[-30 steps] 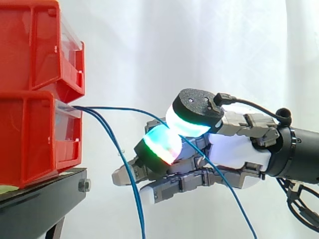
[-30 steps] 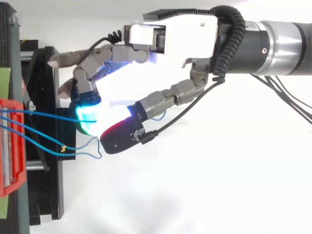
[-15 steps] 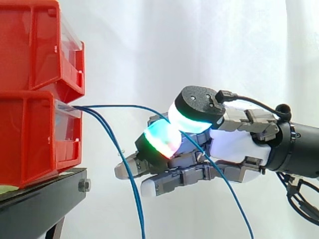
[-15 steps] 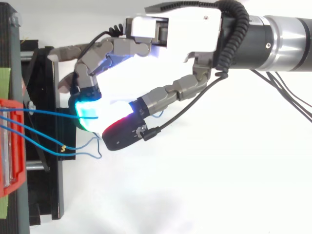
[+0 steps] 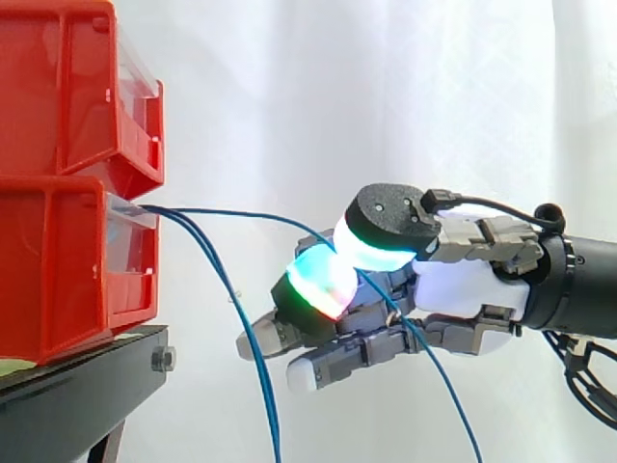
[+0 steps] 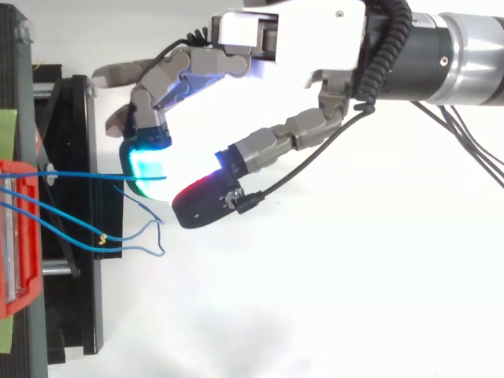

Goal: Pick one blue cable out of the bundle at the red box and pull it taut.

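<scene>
- The hand (image 5: 463, 289) is curled, its thumb and a fingertip drawn together on one blue cable (image 5: 251, 216); the glowing pads (image 5: 323, 280) hide the contact itself.
- That cable runs in a shallow arc from the lower red box (image 5: 58, 270) to the pads, then drops out of sight at the bottom edge.
- The other blue cables (image 5: 253, 357) hang slack beside the black stand (image 5: 77, 386).
- A white curtain (image 5: 386, 96) hangs behind.
</scene>
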### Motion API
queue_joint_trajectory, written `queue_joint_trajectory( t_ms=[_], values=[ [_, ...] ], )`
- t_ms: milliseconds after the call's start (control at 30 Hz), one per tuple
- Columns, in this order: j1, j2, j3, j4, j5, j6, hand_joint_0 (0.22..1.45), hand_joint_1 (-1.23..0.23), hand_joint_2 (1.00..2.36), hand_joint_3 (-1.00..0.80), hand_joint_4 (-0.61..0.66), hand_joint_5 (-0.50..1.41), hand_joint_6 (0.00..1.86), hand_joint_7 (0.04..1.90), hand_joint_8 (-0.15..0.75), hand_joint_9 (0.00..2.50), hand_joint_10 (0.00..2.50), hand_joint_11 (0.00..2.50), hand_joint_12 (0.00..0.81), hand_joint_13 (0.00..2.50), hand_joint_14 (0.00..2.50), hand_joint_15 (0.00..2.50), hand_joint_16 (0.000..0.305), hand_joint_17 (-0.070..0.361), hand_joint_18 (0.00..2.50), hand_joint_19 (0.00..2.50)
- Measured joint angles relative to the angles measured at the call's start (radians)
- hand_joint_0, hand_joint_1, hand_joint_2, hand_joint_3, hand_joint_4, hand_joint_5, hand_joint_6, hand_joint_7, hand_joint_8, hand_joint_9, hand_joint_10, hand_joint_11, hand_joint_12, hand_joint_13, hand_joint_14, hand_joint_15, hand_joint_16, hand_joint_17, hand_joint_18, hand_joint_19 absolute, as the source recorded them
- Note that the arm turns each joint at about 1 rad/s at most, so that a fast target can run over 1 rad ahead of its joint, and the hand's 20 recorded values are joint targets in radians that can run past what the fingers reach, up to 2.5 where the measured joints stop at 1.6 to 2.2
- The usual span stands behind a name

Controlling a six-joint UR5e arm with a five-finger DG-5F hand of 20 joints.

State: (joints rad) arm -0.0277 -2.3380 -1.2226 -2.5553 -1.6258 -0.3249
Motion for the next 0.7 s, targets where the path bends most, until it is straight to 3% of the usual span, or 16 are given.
queue_joint_trajectory(
  t_ms=[333, 700],
  values=[
    [-0.001, 0.000, 0.000, -0.090, 0.004, 0.001, 0.65, -0.92, 1.03, -0.01, 0.17, -0.12, 0.76, 0.90, 0.326, 0.71, 0.01, 0.29, 0.369, 0.26, 0.00, 0.00, 0.058, 0.131, 0.45, 0.16],
    [-0.001, 0.000, 0.000, -0.116, 0.004, -0.001, 0.66, -0.92, 1.03, -0.01, 0.17, -0.12, 0.77, 0.88, 0.327, 0.71, 0.01, 0.30, 0.369, 0.26, 0.00, 0.00, 0.058, 0.131, 0.45, 0.16]
  ],
)
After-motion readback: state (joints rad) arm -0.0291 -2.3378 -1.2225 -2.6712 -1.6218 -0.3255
